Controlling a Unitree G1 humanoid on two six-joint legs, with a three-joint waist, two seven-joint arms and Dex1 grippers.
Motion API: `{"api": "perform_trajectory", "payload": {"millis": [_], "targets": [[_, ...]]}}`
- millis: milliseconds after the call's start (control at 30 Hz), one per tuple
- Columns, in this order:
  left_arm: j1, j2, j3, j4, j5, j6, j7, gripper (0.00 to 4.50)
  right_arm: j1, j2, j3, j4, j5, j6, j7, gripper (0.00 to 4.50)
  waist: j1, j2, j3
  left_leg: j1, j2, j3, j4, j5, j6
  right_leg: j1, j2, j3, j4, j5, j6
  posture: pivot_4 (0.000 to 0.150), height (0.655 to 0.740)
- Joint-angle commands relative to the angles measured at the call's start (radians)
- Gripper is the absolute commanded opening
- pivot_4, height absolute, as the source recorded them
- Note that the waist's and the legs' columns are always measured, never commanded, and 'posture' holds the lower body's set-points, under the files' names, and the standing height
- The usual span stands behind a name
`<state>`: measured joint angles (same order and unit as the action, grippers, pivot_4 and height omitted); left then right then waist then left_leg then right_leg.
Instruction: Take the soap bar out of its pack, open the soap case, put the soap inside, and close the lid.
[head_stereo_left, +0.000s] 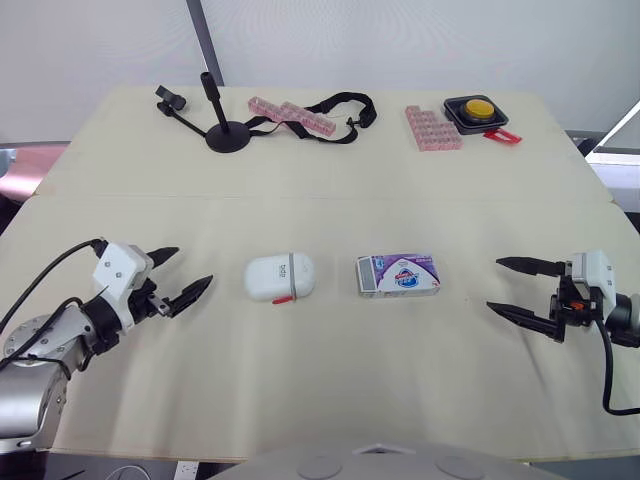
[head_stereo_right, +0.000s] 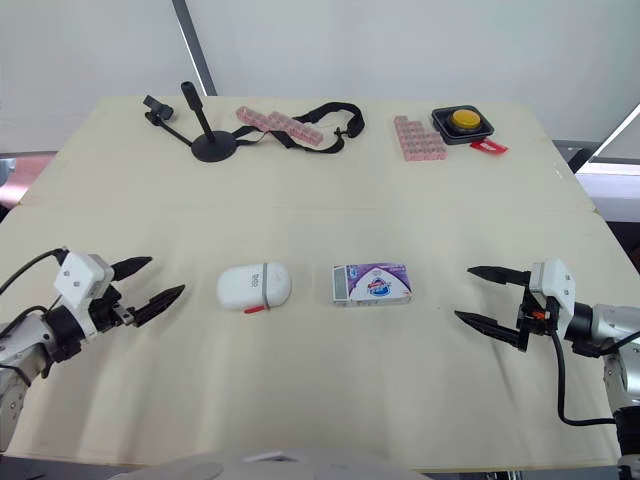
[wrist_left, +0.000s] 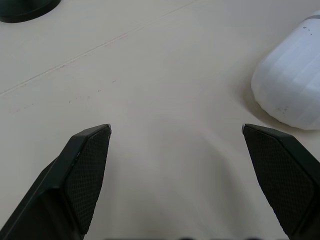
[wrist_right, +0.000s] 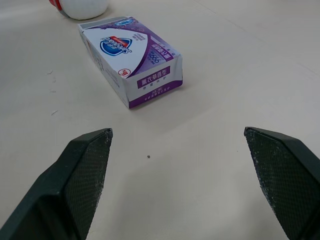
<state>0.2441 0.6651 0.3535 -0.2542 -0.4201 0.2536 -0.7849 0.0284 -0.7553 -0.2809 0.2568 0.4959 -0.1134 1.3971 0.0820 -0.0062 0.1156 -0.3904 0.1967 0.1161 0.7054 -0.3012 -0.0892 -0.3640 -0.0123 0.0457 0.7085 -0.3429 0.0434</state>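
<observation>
At table (head_stereo_left: 320, 400) centre: soap pack (head_stereo_left: 398, 274), laid flat; judged a light, easily crushed carton, best gripped across its long sides. Just beside it, soap case (head_stereo_left: 280, 277), lid shut; judged smooth, slippery. Both left gripper (head_stereo_left: 192, 266) and right gripper (head_stereo_left: 495, 284) are spread wide, nothing held.

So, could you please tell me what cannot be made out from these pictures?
Soap pack: the carton hides whether a bar is inside, in every view.
Soap case: its shut lid hides the inside; the left wrist view's edge cuts most of it off.
Far pink blocks: too small in the eye views to identify.
</observation>
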Motion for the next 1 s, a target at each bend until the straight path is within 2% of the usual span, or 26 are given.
{"api": "perform_trajectory", "payload": {"millis": [33,700,1000], "targets": [[-0.014,-0.002,0.008,-0.014,-0.006,-0.019,-0.003,4.48,0.014,-0.013,-0.024,-0.023,0.01,-0.006,0.003,4.5,0.0,0.0,0.0,0.0,0.0,0.0,0.0,0.0,0.0,0.0,0.0,0.0,0.0,0.0,0.0,0.15,0.7143],[-0.016,-0.002,0.017,-0.015,-0.032,-0.019,-0.053,4.48,-0.046,-0.01,-0.011,0.137,-0.008,-0.098,0.066,4.5,-0.003,0.0,0.0,0.0,0.0,0.0,0.001,0.0,0.001,0.0,0.0,0.001,0.001,0.0,0.0,0.15,0.7143],[-0.072,0.0,0.059,-0.057,-0.119,-0.022,-0.093,4.48,-0.115,-0.046,0.037,0.142,-0.028,-0.112,0.139,4.5,-0.004,0.001,0.0,0.0,0.0,0.0,0.002,0.001,0.001,0.0,0.0,0.0,0.003,0.0,0.0,0.15,0.7143]]}}
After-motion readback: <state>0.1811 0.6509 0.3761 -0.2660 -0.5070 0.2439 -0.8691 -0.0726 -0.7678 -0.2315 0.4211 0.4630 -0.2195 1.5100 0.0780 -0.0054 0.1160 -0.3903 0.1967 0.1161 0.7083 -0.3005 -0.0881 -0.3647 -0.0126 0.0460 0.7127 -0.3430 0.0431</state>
